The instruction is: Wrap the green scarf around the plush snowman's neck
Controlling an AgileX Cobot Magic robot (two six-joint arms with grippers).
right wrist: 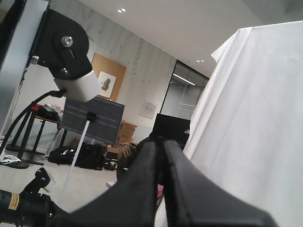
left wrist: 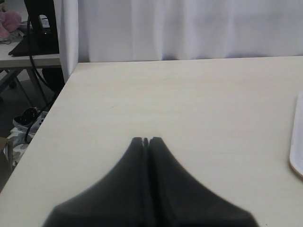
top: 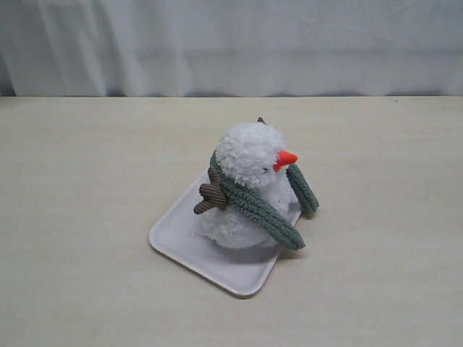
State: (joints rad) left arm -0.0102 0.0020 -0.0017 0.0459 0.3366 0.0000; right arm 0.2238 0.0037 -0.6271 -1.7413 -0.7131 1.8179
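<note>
The plush snowman point(top: 246, 181) sits on a white tray point(top: 177, 242) in the middle of the table, its orange nose point(top: 287, 159) pointing right. The green scarf point(top: 257, 206) lies around its neck, one end hanging down the front onto the tray's edge and the other end point(top: 302, 188) drooping at the right side. A brown twig arm point(top: 211, 194) sticks out at the left. Neither gripper appears in the exterior view. My left gripper point(left wrist: 146, 140) is shut and empty over bare table. My right gripper point(right wrist: 161, 142) is shut and empty, pointing off the table toward the room.
The tray's edge point(left wrist: 297, 156) shows in the left wrist view. A white curtain point(top: 231, 43) hangs behind the table. The table's edge point(left wrist: 47, 118) drops off to a floor with cables and a stand.
</note>
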